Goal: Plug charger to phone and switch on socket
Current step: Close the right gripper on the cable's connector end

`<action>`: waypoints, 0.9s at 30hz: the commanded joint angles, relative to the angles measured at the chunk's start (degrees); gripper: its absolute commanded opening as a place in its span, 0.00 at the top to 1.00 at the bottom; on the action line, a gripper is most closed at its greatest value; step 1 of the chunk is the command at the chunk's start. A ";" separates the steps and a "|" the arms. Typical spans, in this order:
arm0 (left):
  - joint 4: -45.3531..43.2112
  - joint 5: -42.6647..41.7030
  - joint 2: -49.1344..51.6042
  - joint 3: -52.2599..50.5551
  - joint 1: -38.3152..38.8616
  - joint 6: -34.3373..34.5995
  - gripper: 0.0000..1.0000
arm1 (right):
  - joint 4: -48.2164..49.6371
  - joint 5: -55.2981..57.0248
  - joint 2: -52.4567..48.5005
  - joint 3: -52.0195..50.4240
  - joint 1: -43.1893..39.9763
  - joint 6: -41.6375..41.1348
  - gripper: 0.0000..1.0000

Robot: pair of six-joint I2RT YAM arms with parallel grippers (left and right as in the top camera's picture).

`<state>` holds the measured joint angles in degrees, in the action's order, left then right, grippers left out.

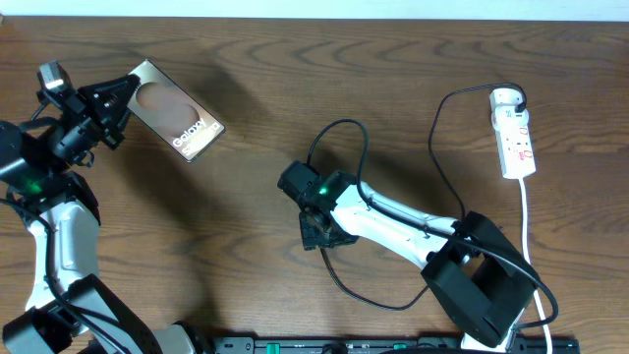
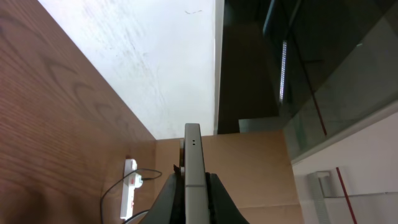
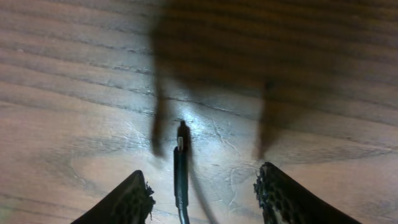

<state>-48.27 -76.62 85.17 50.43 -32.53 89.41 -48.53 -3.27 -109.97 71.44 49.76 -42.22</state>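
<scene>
1. At the far left of the brown wooden counter [image 1: 246, 256], we see the left arm bent up from its base. The left gripper [image 1: 118, 102] is clamped on one end of the flat bronze-grey phone with white "Galaxy" lettering [image 1: 180, 115].
2. Through the left wrist camera we see that phone edge-on between the fingers.
3. We find the right arm stretched from the lower right to the counter's middle, wrist turned down, with the right gripper [image 3: 204, 179] spread wide and holding nothing.
4. The connector tip of the thin black charger cable [image 3: 180, 171] lies on the counter between those fingers, touching neither.
5. We see the narrow white power-strip socket [image 1: 517, 138] at the far right, with a white plug adapter [image 1: 505, 96] at its far end.
</scene>
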 commanded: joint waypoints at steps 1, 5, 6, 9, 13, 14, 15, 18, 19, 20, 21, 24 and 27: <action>-0.72 -0.79 0.02 0.39 -0.31 0.90 0.93 | 0.11 -0.11 0.15 -1.01 0.70 -0.57 0.56; -0.72 -0.79 0.02 0.39 -0.31 0.90 0.93 | 0.46 -0.15 -0.48 -1.01 0.96 -0.57 0.66; -0.72 -0.79 0.02 0.39 -0.31 0.90 0.93 | 0.59 -0.44 -0.87 -1.01 0.96 -0.57 0.67; -0.72 -0.79 0.02 0.39 -0.31 0.90 0.93 | 1.01 -1.88 -2.03 -1.01 0.94 0.28 0.68; -0.72 -0.76 0.02 0.39 -0.31 0.90 0.93 | 1.14 -2.93 -2.69 -1.01 0.81 1.16 0.69; -0.72 -0.79 0.02 0.39 -0.31 0.90 0.93 | 1.18 -2.93 -2.69 -1.01 0.81 1.16 0.69; -0.72 -0.79 0.02 0.39 -0.31 0.90 0.93 | 1.25 -2.93 -2.69 -1.01 0.81 1.16 0.71; -0.72 -0.79 0.02 0.39 -0.31 0.90 0.93 | 1.46 -2.93 -2.69 -1.01 0.81 1.14 0.76; -0.72 -0.76 0.02 0.39 -0.31 0.90 0.93 | 1.46 -2.93 -2.69 -1.01 0.81 1.14 0.79; -0.72 -0.76 0.02 0.39 -0.31 0.90 0.93 | 1.44 -2.93 -2.69 -1.01 0.81 1.14 0.81; -0.72 -0.79 0.02 0.39 -0.31 0.90 0.93 | 1.40 -2.93 -2.69 -1.01 0.81 1.16 0.82; -0.72 -0.79 0.02 0.39 -0.31 0.90 0.93 | 1.42 -2.91 -2.69 -1.01 0.81 1.18 0.87; -0.72 -0.79 0.02 0.39 -0.31 0.90 0.93 | 1.62 -2.91 -2.69 -1.01 0.81 1.16 0.91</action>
<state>-48.27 -76.62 85.17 50.43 -32.53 89.43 -47.05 -6.02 -111.77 70.78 50.28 -41.39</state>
